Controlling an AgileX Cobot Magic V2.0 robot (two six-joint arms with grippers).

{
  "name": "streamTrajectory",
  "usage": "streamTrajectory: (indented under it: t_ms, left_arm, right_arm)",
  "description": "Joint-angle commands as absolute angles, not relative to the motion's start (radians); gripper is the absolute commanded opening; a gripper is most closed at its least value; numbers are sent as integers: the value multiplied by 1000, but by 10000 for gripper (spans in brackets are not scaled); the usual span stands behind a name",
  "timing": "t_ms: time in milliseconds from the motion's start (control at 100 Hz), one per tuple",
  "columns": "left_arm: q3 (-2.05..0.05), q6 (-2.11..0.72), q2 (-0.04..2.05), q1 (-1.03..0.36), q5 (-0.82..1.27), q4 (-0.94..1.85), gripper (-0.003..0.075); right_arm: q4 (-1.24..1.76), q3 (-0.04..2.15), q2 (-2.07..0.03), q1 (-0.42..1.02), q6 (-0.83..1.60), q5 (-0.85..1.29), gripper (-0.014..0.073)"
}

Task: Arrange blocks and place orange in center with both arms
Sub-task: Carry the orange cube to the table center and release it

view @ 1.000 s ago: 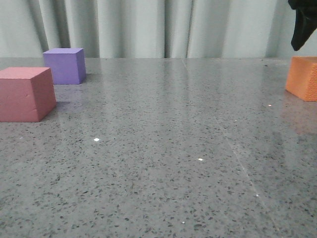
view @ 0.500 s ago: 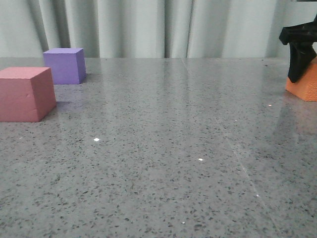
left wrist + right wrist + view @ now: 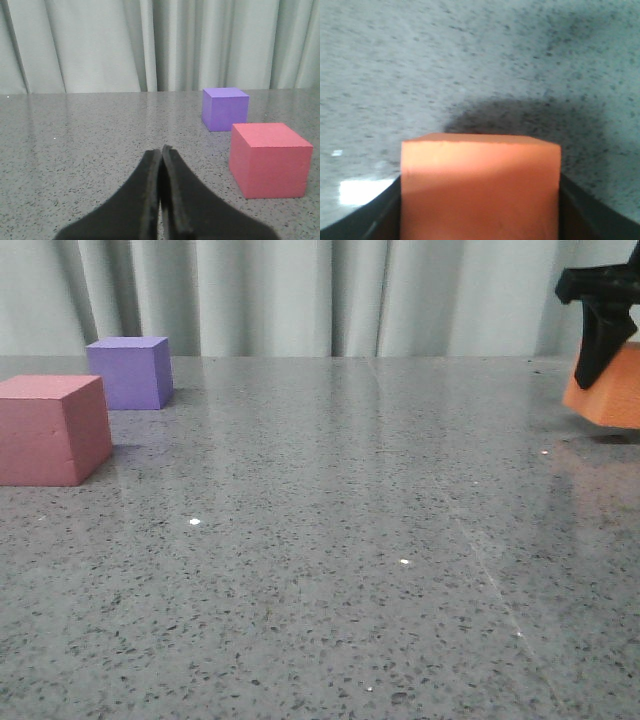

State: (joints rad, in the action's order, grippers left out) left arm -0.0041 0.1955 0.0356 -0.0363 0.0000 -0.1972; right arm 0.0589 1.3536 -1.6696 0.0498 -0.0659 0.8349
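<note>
My right gripper [image 3: 605, 360] is shut on the orange cube [image 3: 612, 395] and holds it tilted, just above the table at the far right edge of the front view. In the right wrist view the orange cube [image 3: 480, 187] fills the space between the two black fingers [image 3: 570, 200], with its shadow on the table below. The pinkish-red cube [image 3: 50, 428] sits at the left, with the purple cube [image 3: 130, 371] just behind it. In the left wrist view my left gripper [image 3: 161, 150] is shut and empty, short of the pinkish-red cube [image 3: 269, 159] and the purple cube [image 3: 224, 107].
A grey speckled stone table [image 3: 330, 540] spans the front view. A pale pleated curtain [image 3: 300, 295] hangs behind its far edge.
My right gripper came down over the orange cube, closed on it and lifted it slightly off the table, tilting it. The pinkish-red and purple cubes have not moved.
</note>
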Motion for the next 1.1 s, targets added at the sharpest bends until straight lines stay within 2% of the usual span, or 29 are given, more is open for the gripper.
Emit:
streamTrajectory:
  t_ms: [0,390,750,1090]
  left_arm:
    - [50,198,46,-43,-84,-191,-19]
    - [50,198,46,-43,-84,-191,-19]
    - [50,198,46,-43,-84,-191,-19]
    - [50,198,46,-43,-84,-191,-19]
  right_arm:
    - [90,1421,-1591,82,-66,825,276]
    - [59,1620,-1652,367,-270,827,276]
    - [-245,1806,-1855,593,-624,905,276]
    - [-277,1935,-1980,669,-729,941,276]
